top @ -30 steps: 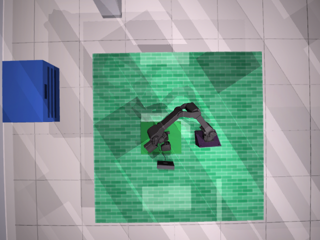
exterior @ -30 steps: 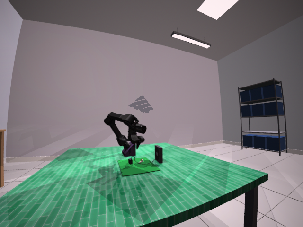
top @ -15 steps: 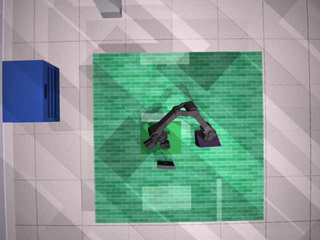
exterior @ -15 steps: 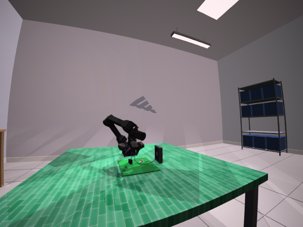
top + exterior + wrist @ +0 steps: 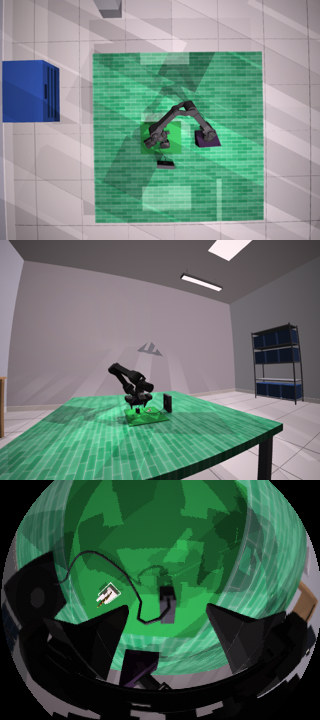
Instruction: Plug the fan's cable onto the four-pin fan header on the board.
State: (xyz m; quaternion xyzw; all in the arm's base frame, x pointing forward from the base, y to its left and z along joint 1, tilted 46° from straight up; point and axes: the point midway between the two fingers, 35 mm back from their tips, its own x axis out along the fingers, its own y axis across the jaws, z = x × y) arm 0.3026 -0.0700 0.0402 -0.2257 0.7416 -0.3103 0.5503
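The green board (image 5: pixel 175 129) (image 5: pixel 152 418) (image 5: pixel 192 625) lies on the table. The plug (image 5: pixel 137 410) (image 5: pixel 168 614), a small dark block, stands on or just over the board. Its black cable loops to the fan (image 5: pixel 165 165) (image 5: pixel 167 403) (image 5: pixel 36 596), a dark square box standing beyond the board's edge. The white header (image 5: pixel 149 409) (image 5: pixel 107 595) with metal pins is apart from the plug, left of it in the wrist view. My gripper (image 5: pixel 166 138) (image 5: pixel 138 407) (image 5: pixel 168 608) is open and empty, pointing down above the plug, its fingertips on either side. The arm hides plug and header in the top view.
The arm's purple base (image 5: pixel 206 140) (image 5: pixel 139 666) stands on the table beside the board. The cable (image 5: pixel 164 156) (image 5: pixel 95 553) runs low over the board between plug and fan, bending round the header. A blue cabinet (image 5: pixel 23 90) stands off the table.
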